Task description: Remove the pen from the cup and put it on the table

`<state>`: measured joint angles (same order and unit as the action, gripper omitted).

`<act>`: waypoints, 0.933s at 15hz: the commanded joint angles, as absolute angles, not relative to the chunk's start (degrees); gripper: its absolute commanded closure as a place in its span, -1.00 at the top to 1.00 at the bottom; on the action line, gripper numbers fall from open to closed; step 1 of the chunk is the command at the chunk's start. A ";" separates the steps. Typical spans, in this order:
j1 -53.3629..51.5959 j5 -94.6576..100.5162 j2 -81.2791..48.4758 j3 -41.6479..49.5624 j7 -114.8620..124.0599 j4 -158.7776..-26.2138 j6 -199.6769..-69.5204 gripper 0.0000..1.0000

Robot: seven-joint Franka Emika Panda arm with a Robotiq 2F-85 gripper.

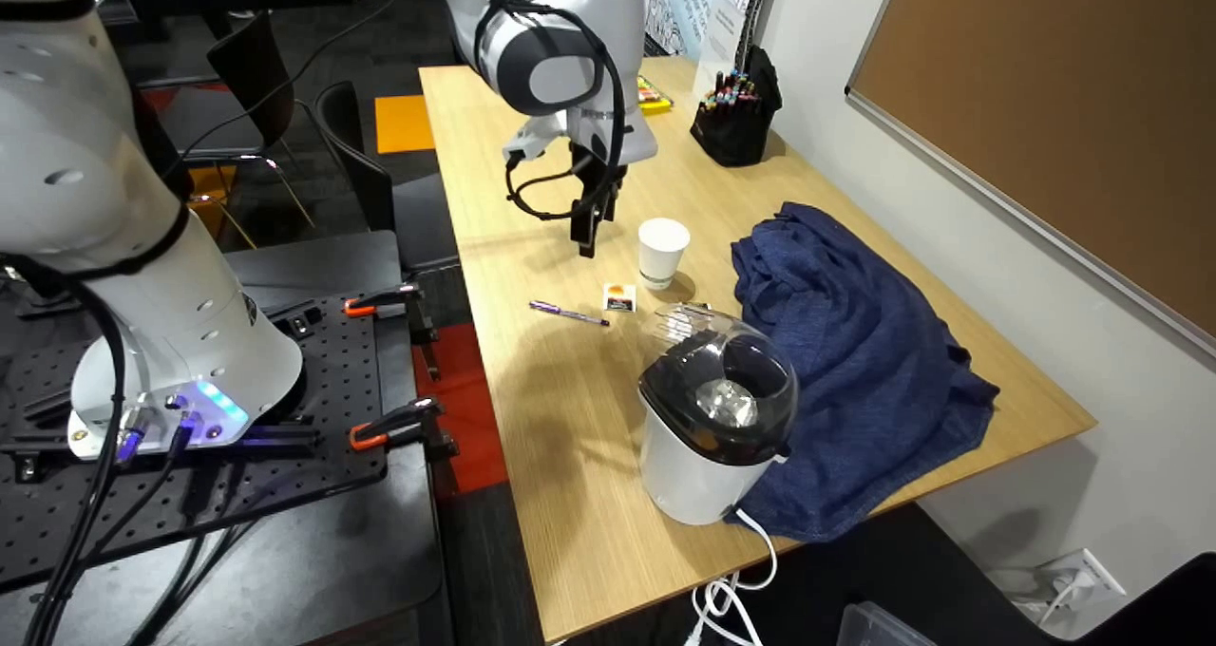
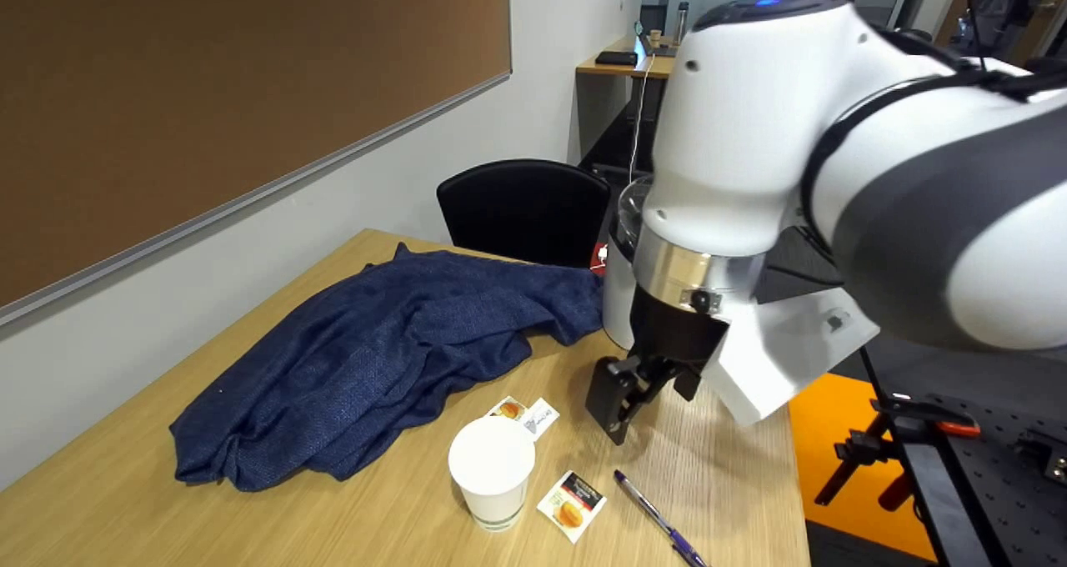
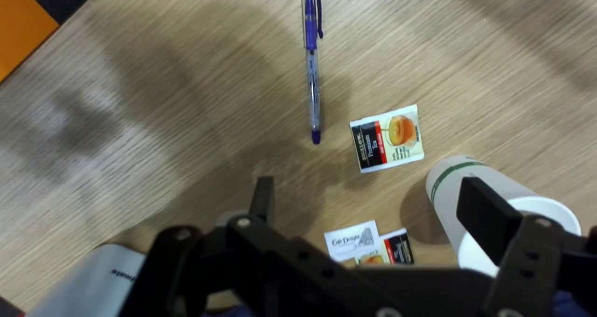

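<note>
The purple-and-clear pen (image 1: 568, 313) lies flat on the pale wood table (image 1: 532, 418); it also shows in an exterior view (image 2: 657, 517) and in the wrist view (image 3: 313, 84). The small white paper cup (image 1: 660, 252) stands upright on the table, also seen in an exterior view (image 2: 492, 484) and in the wrist view (image 3: 445, 200). Nothing sticks out of the cup. My black gripper (image 1: 596, 230) is above the table near the cup and pen, touching neither. In the wrist view its jaws (image 3: 368, 198) are wide apart with nothing between them.
A tea packet (image 1: 619, 297) lies between pen and cup. More packets (image 2: 527, 415) lie near the blue cloth (image 1: 855, 361). A white appliance with a dark clear top (image 1: 703, 475) stands near the table's end. A black organiser with markers (image 1: 736, 133) stands by the wall.
</note>
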<state>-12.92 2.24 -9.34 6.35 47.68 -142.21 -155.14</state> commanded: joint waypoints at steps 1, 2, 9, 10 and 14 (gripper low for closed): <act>-16.59 17.93 0.80 11.10 63.72 -150.32 -159.64 1.00; -16.92 23.48 2.63 11.82 68.58 -151.05 -159.64 1.00; -14.17 40.48 7.44 9.33 82.07 -152.24 -158.59 1.00; -14.17 41.06 8.37 9.32 82.49 -152.79 -158.58 1.00; -14.16 41.26 9.14 9.32 82.49 -153.38 -158.57 1.00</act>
